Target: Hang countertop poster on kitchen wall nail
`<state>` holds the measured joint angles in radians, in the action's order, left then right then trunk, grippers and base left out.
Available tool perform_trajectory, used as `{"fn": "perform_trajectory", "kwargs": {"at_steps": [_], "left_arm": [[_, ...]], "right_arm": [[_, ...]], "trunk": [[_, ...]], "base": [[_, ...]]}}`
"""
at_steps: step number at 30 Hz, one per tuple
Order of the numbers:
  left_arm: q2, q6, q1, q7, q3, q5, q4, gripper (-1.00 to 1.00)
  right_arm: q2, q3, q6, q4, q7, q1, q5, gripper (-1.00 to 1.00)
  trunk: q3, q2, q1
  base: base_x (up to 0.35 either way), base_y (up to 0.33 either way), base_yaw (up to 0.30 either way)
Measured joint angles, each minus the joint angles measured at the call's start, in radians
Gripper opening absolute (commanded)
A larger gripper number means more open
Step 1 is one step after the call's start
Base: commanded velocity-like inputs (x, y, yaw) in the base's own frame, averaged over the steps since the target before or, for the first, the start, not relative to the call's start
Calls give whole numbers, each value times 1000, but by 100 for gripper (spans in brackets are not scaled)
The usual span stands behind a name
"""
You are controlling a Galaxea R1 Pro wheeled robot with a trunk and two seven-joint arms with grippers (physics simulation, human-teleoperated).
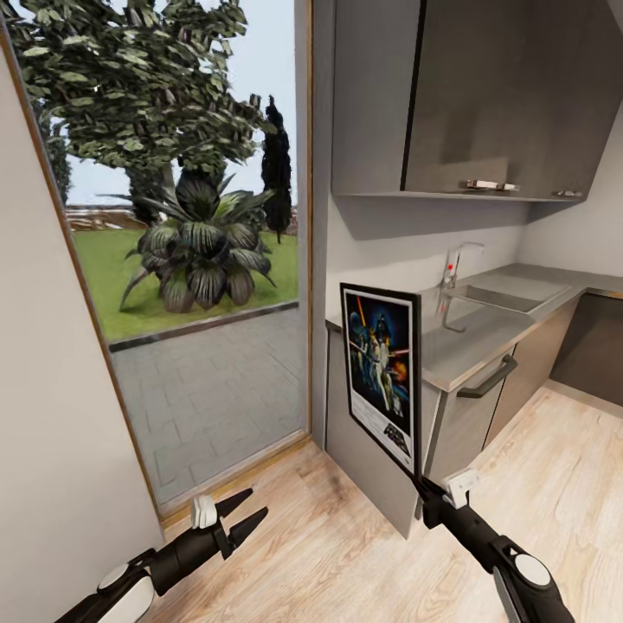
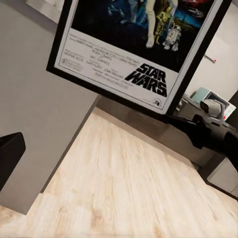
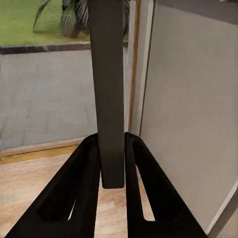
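Observation:
The Star Wars poster [image 1: 381, 375] stands upright in the air in front of the end of the countertop [image 1: 484, 333], black-framed with a white border. My right gripper [image 1: 422, 486] is shut on its lower corner. In the right wrist view the poster's dark edge [image 3: 110, 89] runs between the two fingers [image 3: 77, 188], which press on it from both sides. The left wrist view shows the poster's lower part [image 2: 139, 54] with the title lettering, and the right arm [image 2: 208, 131] below it. My left gripper [image 1: 247, 515] hangs open low over the wooden floor, apart from the poster.
A tall window [image 1: 190, 260] looks onto a paved patio and plants at left. A plain wall [image 1: 43, 415] fills the near left. Grey upper cabinets [image 1: 484, 95] hang above the sink [image 1: 506, 294] and tap [image 1: 452, 268]. Wooden floor [image 1: 346, 545] lies open ahead.

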<state>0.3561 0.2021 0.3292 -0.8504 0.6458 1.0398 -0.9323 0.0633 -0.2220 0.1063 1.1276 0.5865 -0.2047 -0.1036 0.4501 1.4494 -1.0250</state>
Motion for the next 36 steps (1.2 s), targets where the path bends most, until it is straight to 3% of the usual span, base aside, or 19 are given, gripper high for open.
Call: {"fn": "perform_trajectory", "kwargs": {"at_steps": [19, 20, 23, 33, 36], "left_arm": [[-1, -6, -1, 2, -1, 0, 8, 100], [-1, -5, 0, 4, 1, 0, 11, 100], [-1, -3, 0, 5, 1, 0, 23, 100], [-3, -7, 0, 6, -2, 0, 32, 100], [-3, -8, 0, 7, -2, 0, 32, 100]], "right_arm": [[2, -1, -7, 3, 112, 0, -4, -100], [2, -40, -8, 3, 113, 0, -4, -100], [2, -65, -8, 3, 114, 0, -2, -100], [3, -71, -9, 3, 114, 0, -2, -100], [3, -71, -9, 3, 114, 0, -2, -100]], "trunk": [[0, 0, 0], [0, 0, -1], [0, 0, -1], [3, 0, 0], [-2, -21, 11]], "base": [[-19, 0, 0], [-300, 0, 0], [-280, 0, 0], [-36, 0, 0], [-5, 0, 0]]}}
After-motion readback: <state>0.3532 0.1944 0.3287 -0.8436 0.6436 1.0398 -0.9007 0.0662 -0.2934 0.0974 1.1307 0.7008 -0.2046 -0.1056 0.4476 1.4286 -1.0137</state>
